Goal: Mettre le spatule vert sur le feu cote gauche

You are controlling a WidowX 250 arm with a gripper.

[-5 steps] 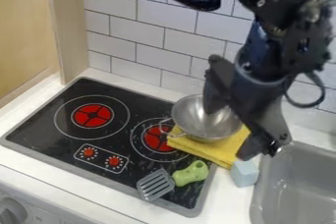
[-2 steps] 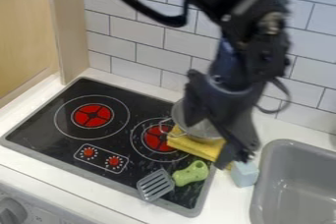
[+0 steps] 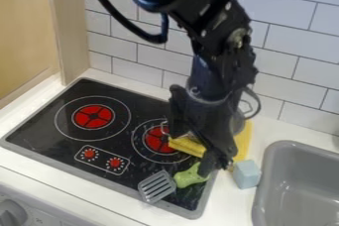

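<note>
The gripper [image 3: 190, 153] hangs open over the right side of the stove, one finger near the right burner and the other low by the spatula's handle end. Below it lies the green-handled spatula [image 3: 189, 177] with a grey slotted blade [image 3: 157, 186], at the stove's front right corner. The lower finger overlaps the end of the handle; whether they touch I cannot tell. On the stove [image 3: 46, 113], the left burner [image 3: 92, 116] is a red disc inside white rings.
A metal pot [image 3: 238, 121] is mostly hidden behind the gripper, by a yellow cloth [image 3: 244, 141]. A light blue block [image 3: 246, 174] stands between the stove and the grey sink [image 3: 291, 153]. The tiled wall [image 3: 132, 46] rises behind.
The gripper has moved left and somewhat down, from above the pot and cloth to the spatula's handle. The spatula, cloth and block have kept their places.
</note>
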